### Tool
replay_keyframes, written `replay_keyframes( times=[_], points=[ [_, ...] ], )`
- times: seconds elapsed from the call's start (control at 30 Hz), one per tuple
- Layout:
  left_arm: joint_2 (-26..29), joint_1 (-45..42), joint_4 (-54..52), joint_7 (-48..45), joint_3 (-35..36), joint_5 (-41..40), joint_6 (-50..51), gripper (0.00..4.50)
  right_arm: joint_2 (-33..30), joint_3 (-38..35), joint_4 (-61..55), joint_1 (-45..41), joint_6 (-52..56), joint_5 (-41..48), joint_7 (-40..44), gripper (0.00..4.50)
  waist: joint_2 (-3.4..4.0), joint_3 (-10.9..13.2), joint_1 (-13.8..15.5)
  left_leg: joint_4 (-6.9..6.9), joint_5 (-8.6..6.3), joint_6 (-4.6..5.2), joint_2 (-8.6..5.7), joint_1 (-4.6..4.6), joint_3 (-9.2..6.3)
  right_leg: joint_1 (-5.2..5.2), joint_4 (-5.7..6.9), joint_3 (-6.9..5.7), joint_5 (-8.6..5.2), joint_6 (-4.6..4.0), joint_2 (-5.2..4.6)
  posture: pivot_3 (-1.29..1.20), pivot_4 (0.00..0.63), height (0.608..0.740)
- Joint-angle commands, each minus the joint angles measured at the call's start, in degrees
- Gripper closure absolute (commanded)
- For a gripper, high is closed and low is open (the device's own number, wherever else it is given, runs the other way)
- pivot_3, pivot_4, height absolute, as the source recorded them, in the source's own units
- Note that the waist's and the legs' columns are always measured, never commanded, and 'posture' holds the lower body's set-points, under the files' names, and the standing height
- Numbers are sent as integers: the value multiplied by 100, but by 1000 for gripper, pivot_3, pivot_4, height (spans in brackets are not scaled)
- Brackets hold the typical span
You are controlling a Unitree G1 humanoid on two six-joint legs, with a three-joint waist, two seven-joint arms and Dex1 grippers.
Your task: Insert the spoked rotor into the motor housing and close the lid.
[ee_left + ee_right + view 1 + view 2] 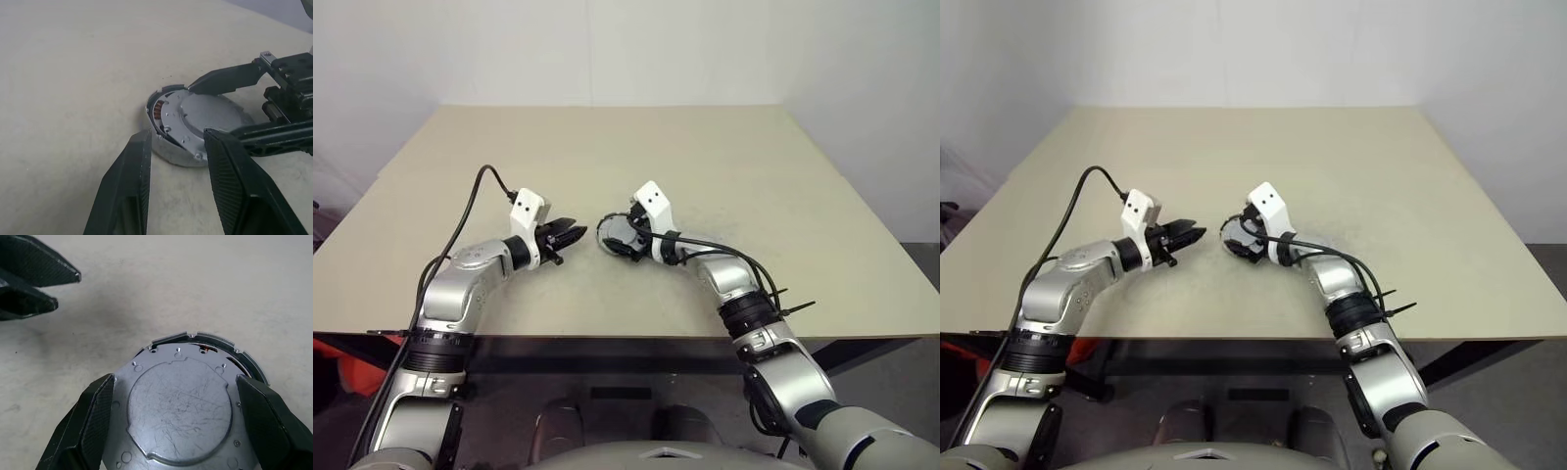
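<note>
Right pincer (173, 418), spread wide, clasps the motor housing (183, 406); left pincer (178, 186) hangs part-open, empty.

A broad beige table (724, 166) with a matte, faintly speckled top stands against a plain white wall (607, 49). Below its front edge lies a dark grey floor (901, 372), with something orange-red (352, 377) at the lower left.

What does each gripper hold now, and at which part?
The right gripper grips the round motor housing by its outer rim, one finger on each side. The left gripper holds nothing.
</note>
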Motion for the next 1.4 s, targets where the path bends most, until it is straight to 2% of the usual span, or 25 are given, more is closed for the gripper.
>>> replay_keyframes(
  times=[0.03,0.2,0.33,0.57,0.97,1.4],
  points=[
    [81,-42,-244,-31,114,-65,-28,2725,51,-39,220,-138,-110,-60,-39,45,0,0,-2,0,-3,5,0,5,0,4,0,0,0,0,0,0,0,740],
    [104,35,-301,6,147,-54,-20,2725,63,-90,313,-176,-167,-98,-100,1542,-1,-1,-3,1,-5,9,1,13,0,12,0,0,-1,2,0,0,0,740],
    [137,85,-312,35,198,-57,-4,2725,63,-134,228,-263,-167,-77,-97,1537,-1,-1,-3,1,-5,8,1,14,0,12,2,0,-1,2,0,0,0,740],
    [168,182,-379,56,210,-67,35,2725,338,-660,74,-700,567,466,-168,1537,0,0,-7,1,-5,9,1,11,0,8,4,0,0,1,0,0,0,740],
    [222,264,-474,116,195,-11,82,2725,454,-316,1032,-803,-263,-108,-339,1537,0,0,-7,1,-4,7,2,-3,1,-2,-2,-1,-2,-6,0,0,0,740],
    [234,314,-552,174,196,-19,109,2725,516,-444,1653,-978,-669,-241,-569,1537,-1,0,-20,2,-6,10,4,17,2,7,14,0,-4,-3,0,0,0,740]
  ],
)
